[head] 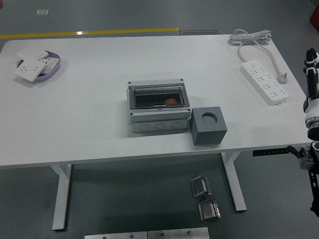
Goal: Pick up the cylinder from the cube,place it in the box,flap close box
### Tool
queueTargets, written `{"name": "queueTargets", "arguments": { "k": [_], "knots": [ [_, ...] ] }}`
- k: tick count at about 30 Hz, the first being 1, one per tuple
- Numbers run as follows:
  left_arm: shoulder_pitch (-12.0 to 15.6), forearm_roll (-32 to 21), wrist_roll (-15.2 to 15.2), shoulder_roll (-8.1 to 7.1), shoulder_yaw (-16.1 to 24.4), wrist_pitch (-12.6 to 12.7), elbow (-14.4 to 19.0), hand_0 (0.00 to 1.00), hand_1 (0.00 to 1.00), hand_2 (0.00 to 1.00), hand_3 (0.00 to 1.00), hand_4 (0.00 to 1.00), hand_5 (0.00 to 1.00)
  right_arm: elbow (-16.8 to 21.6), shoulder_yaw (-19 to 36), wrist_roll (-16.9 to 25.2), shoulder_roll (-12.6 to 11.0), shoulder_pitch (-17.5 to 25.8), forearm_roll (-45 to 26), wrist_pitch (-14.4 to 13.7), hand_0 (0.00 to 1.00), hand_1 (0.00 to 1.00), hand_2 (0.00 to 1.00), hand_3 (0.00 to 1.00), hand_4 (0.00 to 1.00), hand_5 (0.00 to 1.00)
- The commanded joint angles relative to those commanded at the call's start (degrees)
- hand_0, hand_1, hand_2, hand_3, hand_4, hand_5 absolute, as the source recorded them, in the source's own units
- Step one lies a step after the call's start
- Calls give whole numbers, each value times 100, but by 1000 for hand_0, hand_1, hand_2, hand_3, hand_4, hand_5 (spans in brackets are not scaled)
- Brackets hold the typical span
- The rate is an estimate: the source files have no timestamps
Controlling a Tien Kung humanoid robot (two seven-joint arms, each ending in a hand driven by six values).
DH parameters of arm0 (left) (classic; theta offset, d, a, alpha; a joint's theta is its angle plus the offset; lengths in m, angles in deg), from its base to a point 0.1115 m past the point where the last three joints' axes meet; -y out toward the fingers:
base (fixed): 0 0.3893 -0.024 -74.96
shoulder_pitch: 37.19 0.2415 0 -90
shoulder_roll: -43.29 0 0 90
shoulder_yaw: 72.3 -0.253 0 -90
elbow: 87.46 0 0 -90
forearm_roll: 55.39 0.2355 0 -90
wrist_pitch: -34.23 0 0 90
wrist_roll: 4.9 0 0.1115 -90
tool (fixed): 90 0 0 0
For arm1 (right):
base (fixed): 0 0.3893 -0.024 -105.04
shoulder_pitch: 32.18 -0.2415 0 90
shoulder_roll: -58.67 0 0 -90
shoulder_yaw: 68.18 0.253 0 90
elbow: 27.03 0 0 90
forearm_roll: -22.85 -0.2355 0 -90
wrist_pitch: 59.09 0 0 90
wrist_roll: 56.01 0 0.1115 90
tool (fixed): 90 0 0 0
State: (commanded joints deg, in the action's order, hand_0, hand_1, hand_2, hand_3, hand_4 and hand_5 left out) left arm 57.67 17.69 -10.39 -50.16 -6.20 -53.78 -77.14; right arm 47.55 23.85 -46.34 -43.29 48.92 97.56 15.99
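Cylinder in box, flap shut; job looks done.
Orange cylinder (170,101) shows thru box (158,107) flap; cube (209,125) hole empty, touching box's rt. Right robot hand (311,67) off worktop (99,129) edge, fingers straight, holding nothing.

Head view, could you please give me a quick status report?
Right hand open at the table's right edge, holding nothing. Orange cylinder inside the box, lid shut. Cube socket empty. Nothing in the way.

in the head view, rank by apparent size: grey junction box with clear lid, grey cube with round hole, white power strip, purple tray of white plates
1. Grey junction box with clear lid, clearly largest.
2. White power strip and purple tray of white plates: look alike, unranked.
3. Grey cube with round hole, smallest, though close to those.
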Motion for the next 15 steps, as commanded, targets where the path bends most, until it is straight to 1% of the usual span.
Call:
{"name": "queueTargets", "arguments": {
  "k": [15],
  "knots": [
    [-12,10,-2,-14,10,-11,0,597,623,576,612,674,302,-9,19,-8,27,-9,-22,101,998,998,998,998,998,998]
  ]
}}
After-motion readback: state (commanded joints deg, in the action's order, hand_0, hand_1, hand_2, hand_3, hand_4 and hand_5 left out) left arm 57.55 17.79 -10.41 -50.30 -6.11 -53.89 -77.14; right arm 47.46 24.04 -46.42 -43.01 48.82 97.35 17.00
